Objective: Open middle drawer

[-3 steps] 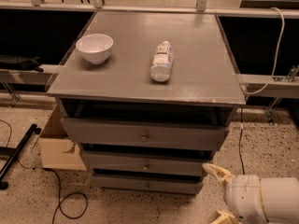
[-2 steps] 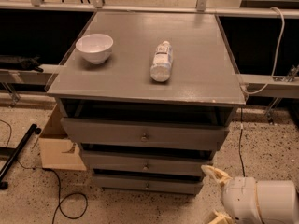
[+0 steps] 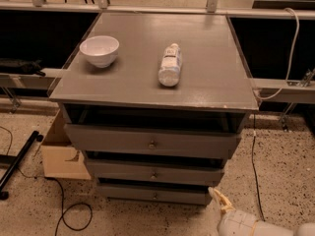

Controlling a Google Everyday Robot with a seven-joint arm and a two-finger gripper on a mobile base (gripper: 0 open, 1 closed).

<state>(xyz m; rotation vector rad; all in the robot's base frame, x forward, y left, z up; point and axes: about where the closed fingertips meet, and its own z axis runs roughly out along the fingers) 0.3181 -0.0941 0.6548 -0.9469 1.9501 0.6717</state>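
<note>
Presently listed: one grey drawer cabinet (image 3: 147, 85), three fronts stacked below its top. Item of the task: middle drawer (image 3: 123, 170), mid-sized front between the tall upper one and the small bottom one, with a round metal knob (image 3: 154, 174) at its centre. Condition: front about in line with its neighbours, judged not yet drawn out. On the cabinet top: white bowl (image 3: 99, 50) near the left edge toward the rear, and a clear plastic bottle (image 3: 170, 65) lying on its side near the middle. Beside the cabinet's left side, on the floor: open cardboard box (image 3: 59, 157). Robot pincer (image 3: 220, 201): low, just off the cabinet's front right corner, below and right of the bottom drawer, well apart from the knob; it is set wide open, and it holds nothing that shows. Step in hand, as judged: the approach, no contact made. Next move calls for rising and travelling left to the middle knob's height, closing around it, not the one above or below, then a straight pull outward.
</note>
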